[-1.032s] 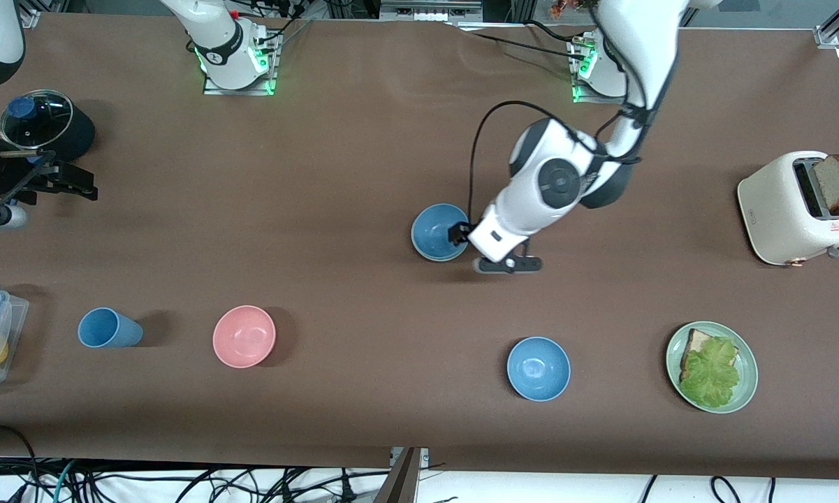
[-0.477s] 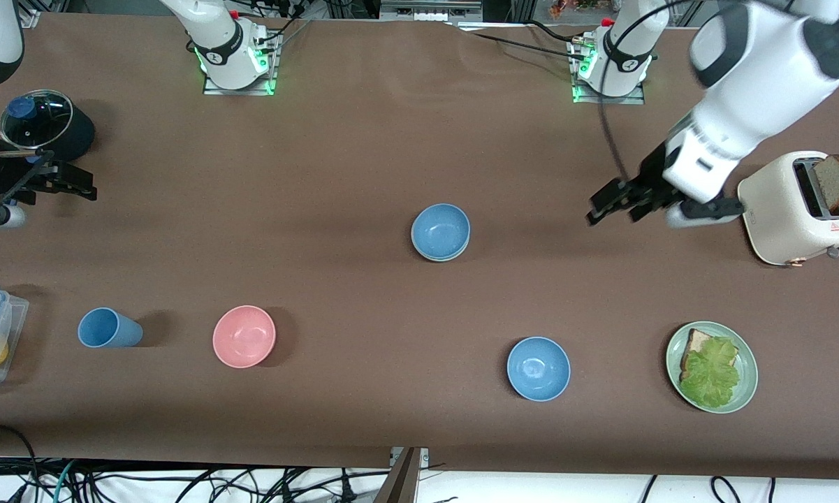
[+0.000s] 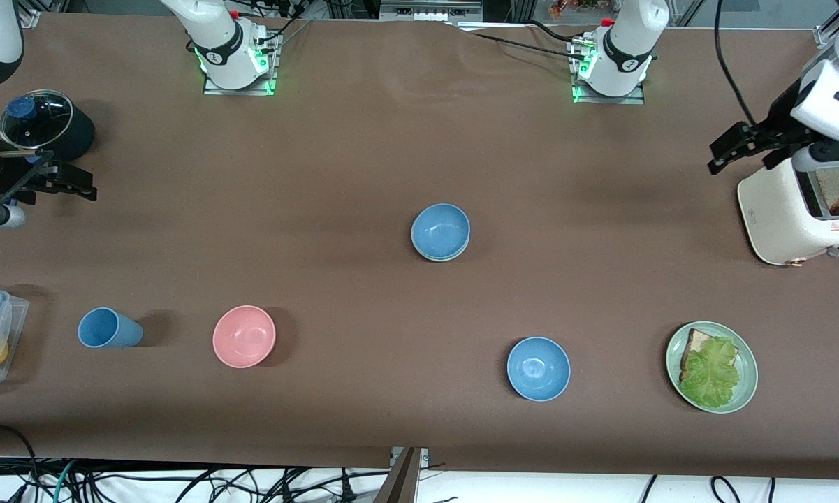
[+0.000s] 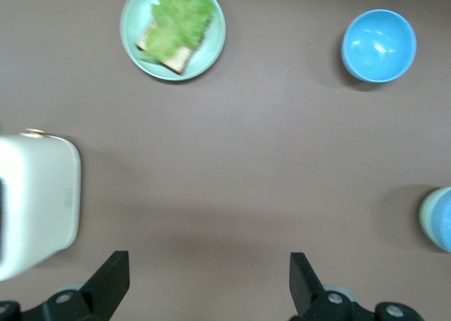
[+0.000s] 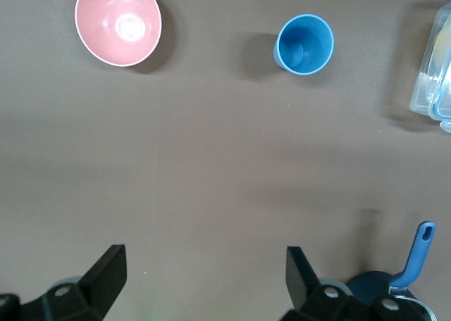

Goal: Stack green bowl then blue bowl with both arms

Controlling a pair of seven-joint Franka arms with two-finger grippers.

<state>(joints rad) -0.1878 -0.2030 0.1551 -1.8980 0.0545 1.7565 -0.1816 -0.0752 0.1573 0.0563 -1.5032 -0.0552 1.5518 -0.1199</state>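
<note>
The blue bowl (image 3: pixel 441 230) is sitting nested in the green bowl (image 4: pixel 425 215) mid-counter — stacking looks done. The left gripper (image 3: pixel 730 148) is hanging empty, fingers apart, over the toaster (image 3: pixel 796 209); the right gripper (image 3: pixel 70 183) is waiting, fingers apart, beside the pot (image 3: pixel 45 126) — nothing more seems needed.

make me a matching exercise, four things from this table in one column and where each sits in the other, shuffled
Things:
1. blue bowl
2. toaster
3. blue cup
4. green plate

Places:
A. beside the pink bowl, toward the right arm's end
B. nested in the green bowl, mid-table
C. under the left gripper, its jaws open
D. holds bread and lettuce, nearer the front camera than the toaster

Pairs: 1-B, 2-C, 3-A, 4-D
</note>
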